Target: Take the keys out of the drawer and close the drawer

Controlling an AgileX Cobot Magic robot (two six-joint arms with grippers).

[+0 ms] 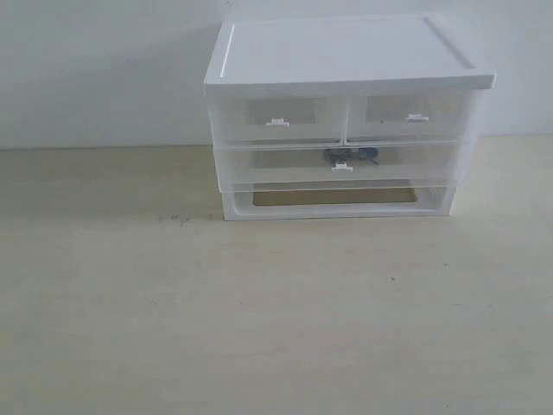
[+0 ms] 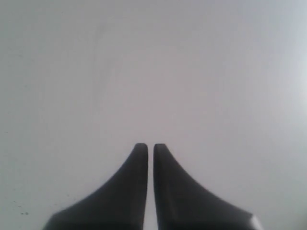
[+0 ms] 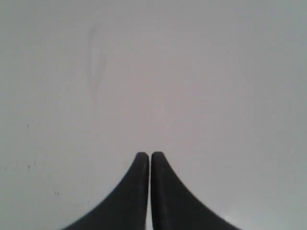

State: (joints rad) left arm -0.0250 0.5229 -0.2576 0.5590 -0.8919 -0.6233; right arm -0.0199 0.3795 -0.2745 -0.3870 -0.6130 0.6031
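The pale table [image 1: 259, 311] filled the lower part of the exterior view, and the white unit [image 1: 346, 52] stood in the upper centre-right. Across its middle row the drawer [image 1: 259, 164] sat pushed in. Neither arm appeared in that view. The left gripper [image 2: 149, 146] and the right gripper [image 3: 149, 154] each had their jaws pressed together on nothing, over bare surface. The keys [image 1: 352, 156] showed as a dark smudge through the drawer front, just above the tab handle [image 1: 342, 167]. Opening the drawer likely came first: part the jaws, meet the tab squarely and pull straight, lest the light unit slide.

Closed, empty right end effector [image 3: 150, 160] over pale surface [image 3: 201, 86]
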